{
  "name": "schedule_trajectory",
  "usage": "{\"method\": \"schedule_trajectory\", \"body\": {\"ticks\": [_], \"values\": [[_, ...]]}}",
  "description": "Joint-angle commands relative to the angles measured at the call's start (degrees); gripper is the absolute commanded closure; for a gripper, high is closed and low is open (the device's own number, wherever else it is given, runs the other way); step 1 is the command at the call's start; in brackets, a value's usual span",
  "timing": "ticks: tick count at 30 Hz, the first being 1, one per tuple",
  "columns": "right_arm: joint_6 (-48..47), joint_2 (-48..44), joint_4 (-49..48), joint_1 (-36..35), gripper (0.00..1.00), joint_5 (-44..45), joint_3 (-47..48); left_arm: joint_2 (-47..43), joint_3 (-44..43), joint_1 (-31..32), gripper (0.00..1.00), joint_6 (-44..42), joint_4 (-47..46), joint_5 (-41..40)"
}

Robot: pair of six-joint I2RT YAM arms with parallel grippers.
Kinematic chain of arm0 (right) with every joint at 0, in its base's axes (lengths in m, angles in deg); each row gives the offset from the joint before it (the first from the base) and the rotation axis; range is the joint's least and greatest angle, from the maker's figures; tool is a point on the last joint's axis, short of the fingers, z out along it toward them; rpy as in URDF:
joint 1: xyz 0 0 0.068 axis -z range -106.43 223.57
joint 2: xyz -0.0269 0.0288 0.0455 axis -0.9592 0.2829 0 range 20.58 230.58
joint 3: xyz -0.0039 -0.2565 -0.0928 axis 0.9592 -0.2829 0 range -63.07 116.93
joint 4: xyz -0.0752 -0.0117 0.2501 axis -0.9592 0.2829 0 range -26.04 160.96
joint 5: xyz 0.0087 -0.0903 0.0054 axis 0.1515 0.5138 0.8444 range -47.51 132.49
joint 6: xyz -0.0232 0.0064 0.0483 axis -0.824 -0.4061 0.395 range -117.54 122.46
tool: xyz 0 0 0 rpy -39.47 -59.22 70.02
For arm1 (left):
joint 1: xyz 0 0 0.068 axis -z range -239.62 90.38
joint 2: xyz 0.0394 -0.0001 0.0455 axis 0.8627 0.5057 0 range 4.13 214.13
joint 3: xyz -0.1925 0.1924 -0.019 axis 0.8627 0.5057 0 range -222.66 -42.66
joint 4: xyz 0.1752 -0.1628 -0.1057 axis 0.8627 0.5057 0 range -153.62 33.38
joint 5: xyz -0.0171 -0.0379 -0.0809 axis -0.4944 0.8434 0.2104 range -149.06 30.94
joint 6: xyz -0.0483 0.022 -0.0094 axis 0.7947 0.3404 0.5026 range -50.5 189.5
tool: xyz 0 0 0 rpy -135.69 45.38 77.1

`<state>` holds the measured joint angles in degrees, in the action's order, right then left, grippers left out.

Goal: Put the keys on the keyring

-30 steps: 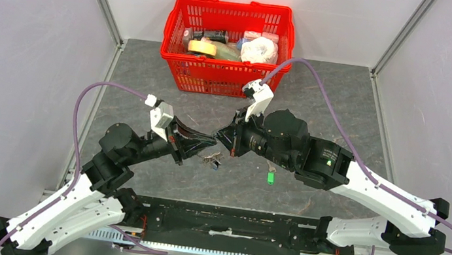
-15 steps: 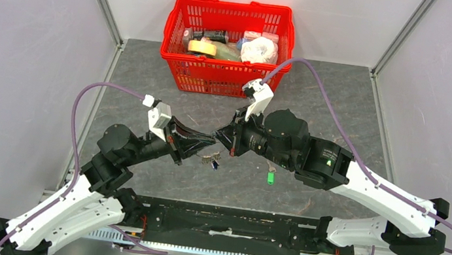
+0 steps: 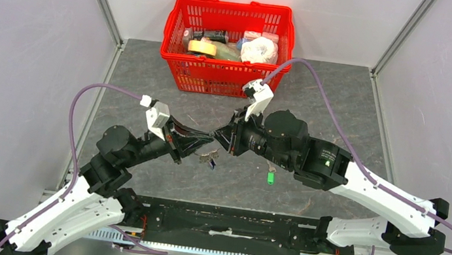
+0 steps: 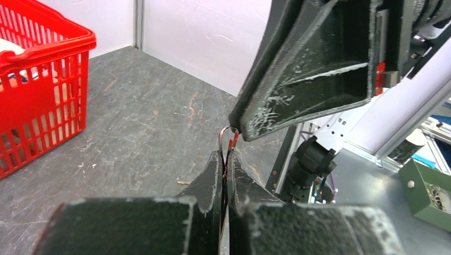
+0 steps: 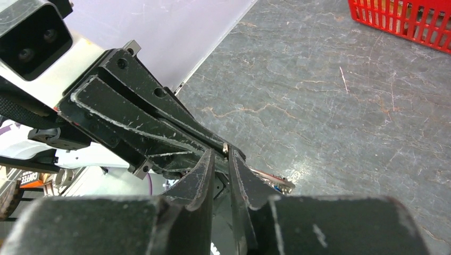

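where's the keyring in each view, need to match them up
Top external: the keyring dangles at the centre of the frame.
Left wrist: its wire loop sticks up from the left gripper, mid-frame.
Right wrist: its keys peek out right of the right gripper, lower middle.
Shared landmark: the red basket.

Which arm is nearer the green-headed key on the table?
Right. The green-headed key lies close beside the right arm; the left arm ends at the keyring, farther away.
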<state>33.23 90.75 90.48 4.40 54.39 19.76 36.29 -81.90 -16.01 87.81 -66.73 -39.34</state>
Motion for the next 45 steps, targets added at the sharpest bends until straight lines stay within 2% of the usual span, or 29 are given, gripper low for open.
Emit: {"method": "schedule_trajectory", "body": {"ticks": [1, 13, 25, 34, 45], "values": [[0.4, -2.4, -2.6, 0.0, 0.77, -0.8, -0.4, -0.8, 0.1, -0.2, 0.98, -0.8, -1.2, -4.4], [-0.8, -7.1, -2.1, 0.0, 0.64, 4.0, -3.6, -1.6, -0.1, -0.2, 0.98, -1.0, 1.6, -11.6], [-2.7, -8.6, 6.6, 1.9, 0.48, 12.4, -12.9, -2.3, -0.4, -0.2, 0.98, -0.4, 6.6, -22.3], [4.5, -8.6, 12.1, 6.6, 0.5, 14.8, -22.4, -2.6, -0.7, -0.2, 0.98, 0.2, 9.1, -27.2], [11.0, -11.0, 14.2, 14.5, 0.56, 14.8, -32.9, -2.9, -0.5, -0.2, 0.98, 0.9, 9.3, -27.0]]}}
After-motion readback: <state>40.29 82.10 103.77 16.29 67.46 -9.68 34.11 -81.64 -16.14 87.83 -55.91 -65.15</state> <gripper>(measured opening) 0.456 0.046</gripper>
